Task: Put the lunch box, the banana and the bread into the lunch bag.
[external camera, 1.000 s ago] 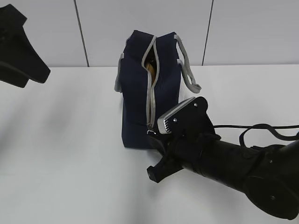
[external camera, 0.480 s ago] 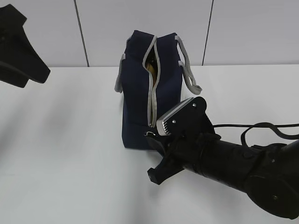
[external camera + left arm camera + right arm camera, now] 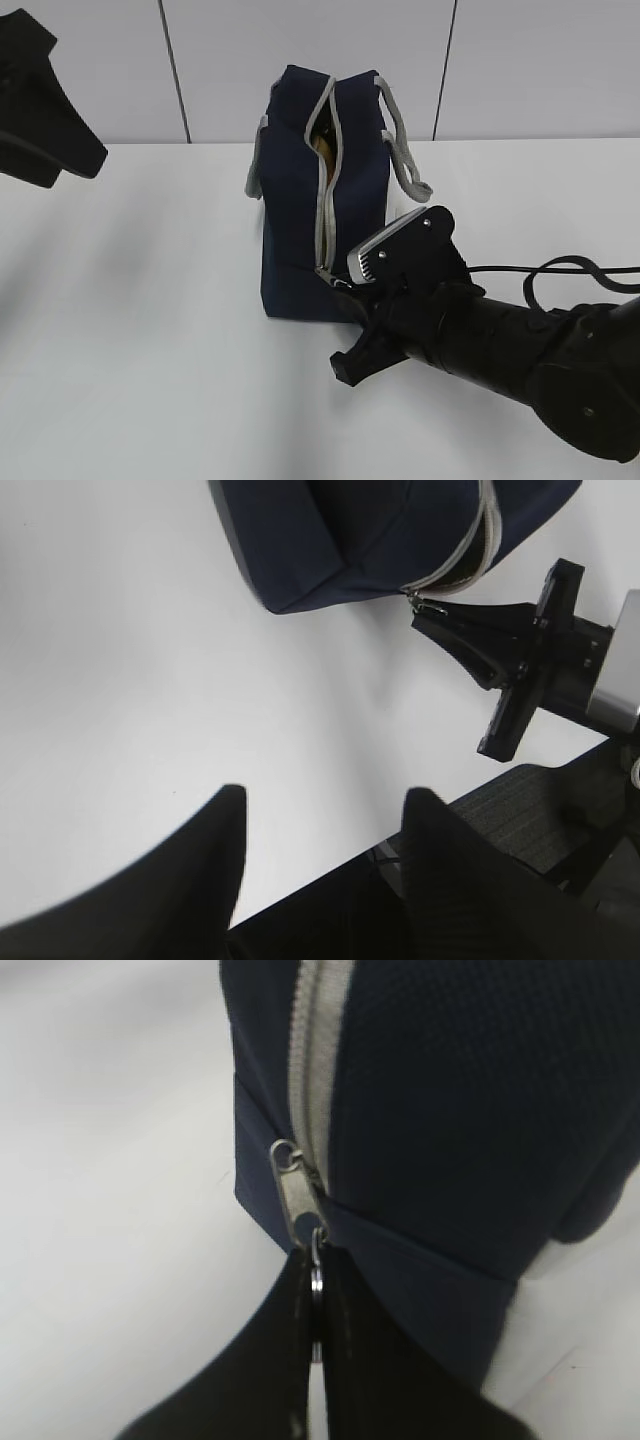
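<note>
From outside, the lunch bag (image 3: 322, 190) stands upright on the bench (image 3: 140, 330), long axis vertical, something golden, perhaps the bread, showing in its top gap. The left wrist view shows the left hand (image 3: 320, 825) spread, empty, well apart. The right wrist view shows the right hand (image 3: 315, 1310) clamped on the ring pull (image 3: 316, 1278) low on the bag's zipper (image 3: 312, 1050), so packing seems finished, closing left.

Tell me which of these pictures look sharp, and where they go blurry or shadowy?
Exterior view: even light, sharp on the lunch bag, soft grey shadows on the table. Left wrist view: its own jaws are a dark, soft-edged shape at the bottom. Right wrist view: very close, fabric grain and ring pull slightly blurred, table washed out.
</note>
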